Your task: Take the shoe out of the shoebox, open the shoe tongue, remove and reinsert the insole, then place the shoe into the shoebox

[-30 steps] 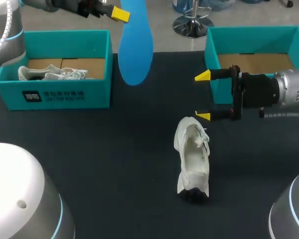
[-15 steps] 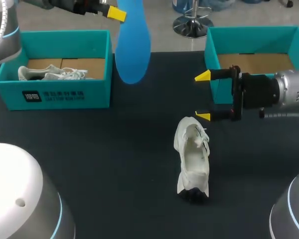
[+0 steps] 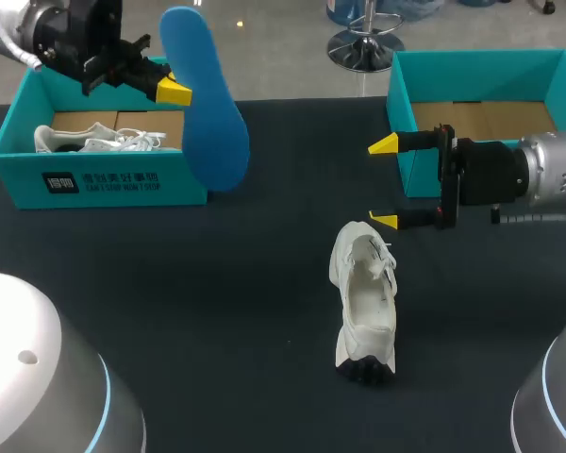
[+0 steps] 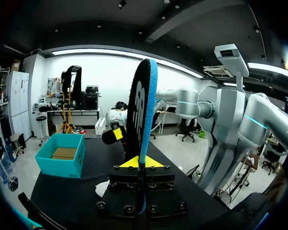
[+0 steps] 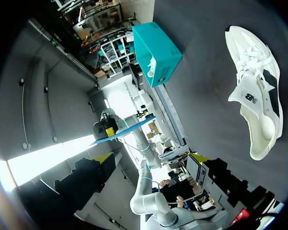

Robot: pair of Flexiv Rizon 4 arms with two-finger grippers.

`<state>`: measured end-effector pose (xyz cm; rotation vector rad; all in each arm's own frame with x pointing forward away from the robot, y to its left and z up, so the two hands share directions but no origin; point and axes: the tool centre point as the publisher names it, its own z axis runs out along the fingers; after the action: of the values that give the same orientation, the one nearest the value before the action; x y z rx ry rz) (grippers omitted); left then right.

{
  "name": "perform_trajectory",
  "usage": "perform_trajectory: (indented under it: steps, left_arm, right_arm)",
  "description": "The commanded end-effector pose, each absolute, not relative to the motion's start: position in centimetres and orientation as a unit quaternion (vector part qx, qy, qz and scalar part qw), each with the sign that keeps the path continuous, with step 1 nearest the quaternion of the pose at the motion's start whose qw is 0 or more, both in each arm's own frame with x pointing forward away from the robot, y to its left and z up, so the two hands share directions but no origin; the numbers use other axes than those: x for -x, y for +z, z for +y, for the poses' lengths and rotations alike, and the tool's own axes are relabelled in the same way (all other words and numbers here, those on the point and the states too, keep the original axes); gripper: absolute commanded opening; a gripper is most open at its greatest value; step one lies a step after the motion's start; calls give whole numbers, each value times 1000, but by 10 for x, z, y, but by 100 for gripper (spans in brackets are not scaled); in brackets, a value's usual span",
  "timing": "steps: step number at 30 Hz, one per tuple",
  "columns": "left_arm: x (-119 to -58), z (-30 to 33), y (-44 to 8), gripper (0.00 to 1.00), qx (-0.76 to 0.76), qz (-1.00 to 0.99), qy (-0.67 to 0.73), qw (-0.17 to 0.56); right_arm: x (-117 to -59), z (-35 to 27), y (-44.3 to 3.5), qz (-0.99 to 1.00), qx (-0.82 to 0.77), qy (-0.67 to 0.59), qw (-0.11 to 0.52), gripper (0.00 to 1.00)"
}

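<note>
My left gripper (image 3: 173,90) is raised over the front right corner of the left teal shoebox (image 3: 104,179), shut on the blue insole (image 3: 206,104), which hangs tilted in the air. In the left wrist view the insole (image 4: 142,110) stands edge-on between the yellow tips of that gripper (image 4: 142,163). The white shoe (image 3: 363,297) lies on the dark table, its opening facing up. My right gripper (image 3: 385,182) hovers just beyond the shoe, open and holding nothing. In the right wrist view the shoe (image 5: 257,96) lies off to one side of that gripper (image 5: 151,157).
The left shoebox holds another white shoe (image 3: 99,140). A second teal shoebox (image 3: 424,71) stands at the back right, behind my right gripper, showing a bare cardboard floor. My two arm bases fill the front corners.
My left arm has swung left and lower with the insole, from above the table's back middle to the left shoebox's corner, and the insole has tilted. The right arm and shoe stayed put.
</note>
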<state>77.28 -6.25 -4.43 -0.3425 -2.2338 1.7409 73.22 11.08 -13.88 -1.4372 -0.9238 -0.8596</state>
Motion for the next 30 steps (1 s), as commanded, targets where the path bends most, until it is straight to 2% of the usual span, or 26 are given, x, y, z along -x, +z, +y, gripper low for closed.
perform_trajectory:
  steps: [1,7,30]
  left_arm:
    - [-748,-62,-46,0,207,-757,613,-95]
    - [-724,-76,-59,0,241,-745,604,-152]
    - [-721,-79,-62,0,241,-747,602,-147]
  right_arm:
    - [-733,112,-139,-395,614,-367,576,100]
    - [-733,112,-139,-395,614,-367,576,100]
    - [-733,112,-139,-395,614,-367,576,100]
